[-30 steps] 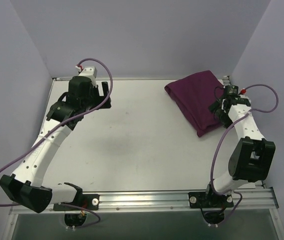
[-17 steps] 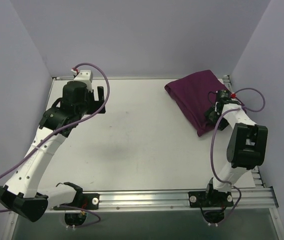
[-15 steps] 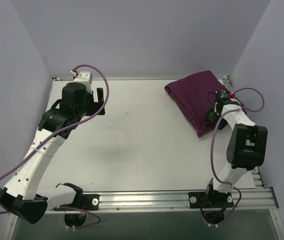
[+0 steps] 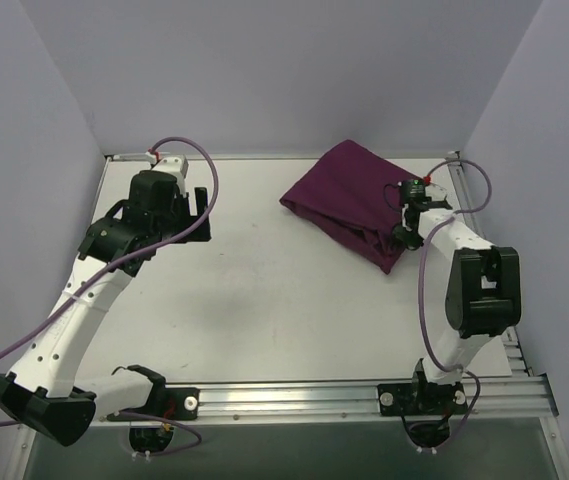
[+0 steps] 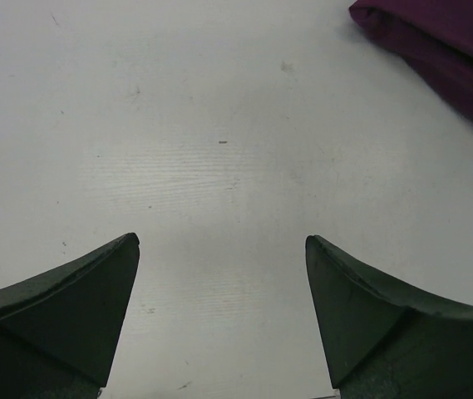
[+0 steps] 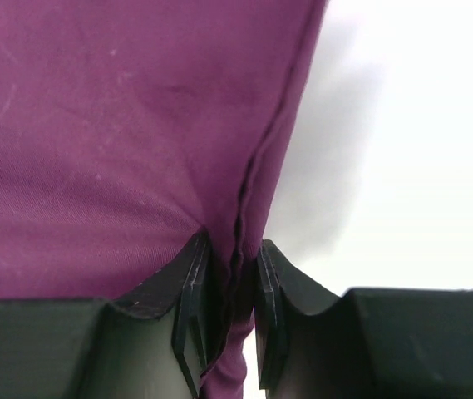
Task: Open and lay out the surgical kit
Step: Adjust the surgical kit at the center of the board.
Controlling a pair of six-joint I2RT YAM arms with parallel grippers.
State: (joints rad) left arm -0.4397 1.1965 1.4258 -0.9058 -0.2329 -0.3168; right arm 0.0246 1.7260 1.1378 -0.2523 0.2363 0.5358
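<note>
R gripper [image 6: 232, 287] just clamped onto the cloth wrap [image 4: 342, 198]. It's pinching a folded hem at the wrap's near-right edge, fabric bunched betw the fingers. 1 s ago it sat spread beside that edge, no grip. Since then the bundle has slid left, off the far-right corner toward the middle of the table [image 4: 264, 300]. Wrap is still folded, in the far-right part. Read: grasp done, pull/reposition underway, kit not opened yet.

L gripper [image 5: 222, 249] is spread wide w/ nothing in it, over bare table far-left, shifted only a bit.

Not visible:
- Mesh tray + instruments: presumably inside the wrap, unconfirmed.
- R wrist view too tight to tell whether one flap or several layers are pinched.
- L wrist view catches only a corner of the wrap, top right.
</note>
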